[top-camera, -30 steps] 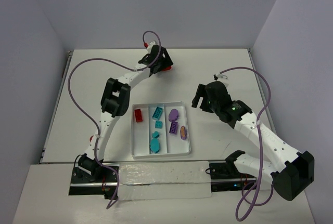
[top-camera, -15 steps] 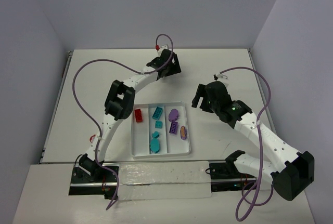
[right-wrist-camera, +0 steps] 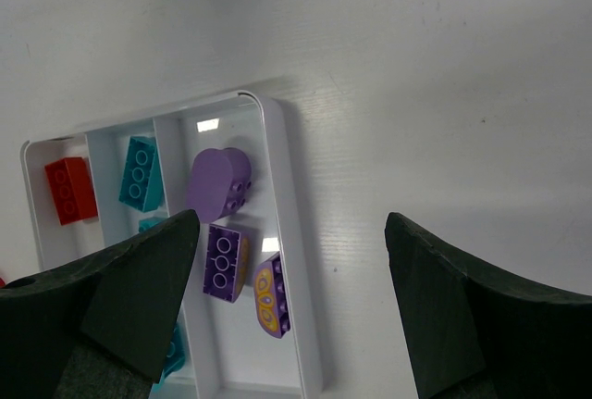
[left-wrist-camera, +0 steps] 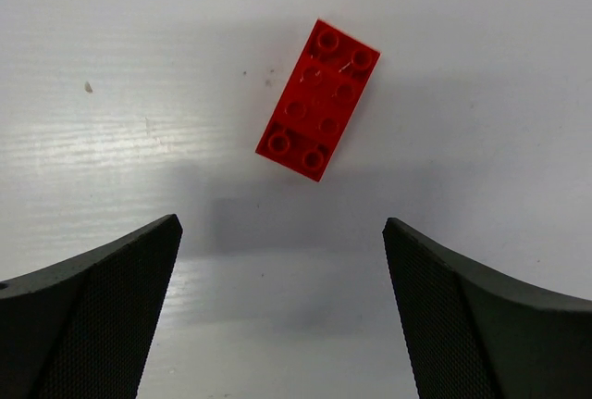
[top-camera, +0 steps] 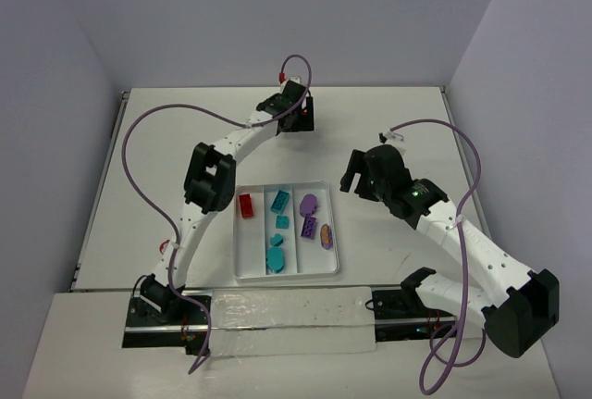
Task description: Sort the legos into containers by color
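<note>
My left end effector is spread wide and holds nothing. Its 2 fingers frame bare worktop at the bottom of the left wrist view. The loose red brick lies flat on the worktop, studs up. It sits ahead of the fingertips, a little right of the midline between them and clear of both.

Its long axis runs diagonally in that view, from lower left to upper right, steeper than it is flat. That makes it neither square to the closing direction nor in line with it, and I judge the coming move turns on this. I would advance and lower until the brick sits between the fingers, shift slightly right, and twist the wrist. The pads would then close on the 2 long sides rather than on corners.

From above, the left arm reaches to the far side of the worktop, well beyond the tray. There the end effector hides the brick. The right end effector is also wide open and empty, hovering near the tray's far right corner. The left arm is plainly the nearer one.

In the tray, the left compartment holds 1 sorted red brick. The middle one holds the teal pieces and the right one 3 purple pieces. By my reading the loose red brick and another red piece left of the tray are still to sort, and both belong in the left compartment.
</note>
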You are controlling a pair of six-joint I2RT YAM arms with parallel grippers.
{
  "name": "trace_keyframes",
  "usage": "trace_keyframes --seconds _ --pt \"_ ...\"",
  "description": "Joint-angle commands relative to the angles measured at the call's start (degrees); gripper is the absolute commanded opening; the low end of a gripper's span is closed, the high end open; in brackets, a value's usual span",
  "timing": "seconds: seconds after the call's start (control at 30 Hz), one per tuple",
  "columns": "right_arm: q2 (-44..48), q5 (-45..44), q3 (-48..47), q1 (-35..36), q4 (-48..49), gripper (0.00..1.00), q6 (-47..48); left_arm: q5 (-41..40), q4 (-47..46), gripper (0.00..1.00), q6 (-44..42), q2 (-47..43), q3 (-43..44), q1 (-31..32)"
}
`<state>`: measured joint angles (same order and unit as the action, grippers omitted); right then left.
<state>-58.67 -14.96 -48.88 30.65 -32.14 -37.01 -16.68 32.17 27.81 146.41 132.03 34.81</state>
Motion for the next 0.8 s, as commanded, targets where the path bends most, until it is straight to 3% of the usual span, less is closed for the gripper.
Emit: trace_keyframes --seconds 0.0,0.17,0.4,0.77 --pt "1.12 -0.35 -3.08 0.55 1.19 0.89 -0.41 3.48 -3.27 0.96 -3.07 1.44 3.08 -1.33" --pt "0.64 -0.42 -3.50 0.66 1.20 0.89 -0.34 4.98 -2.03 0.93 -3.80 6.02 9.18 -1.33" --pt "-0.04 -0.33 -3.50 0.87 1.38 0.89 -0.43 7.68 -6.09 0.90 -1.81 7.48 8.91 -1.33" --pt "-0.56 -0.95 -3.77 0.89 1.11 0.89 -0.01 10.43 -9.01 0.77 0.75 9.58 11.02 -1.24"
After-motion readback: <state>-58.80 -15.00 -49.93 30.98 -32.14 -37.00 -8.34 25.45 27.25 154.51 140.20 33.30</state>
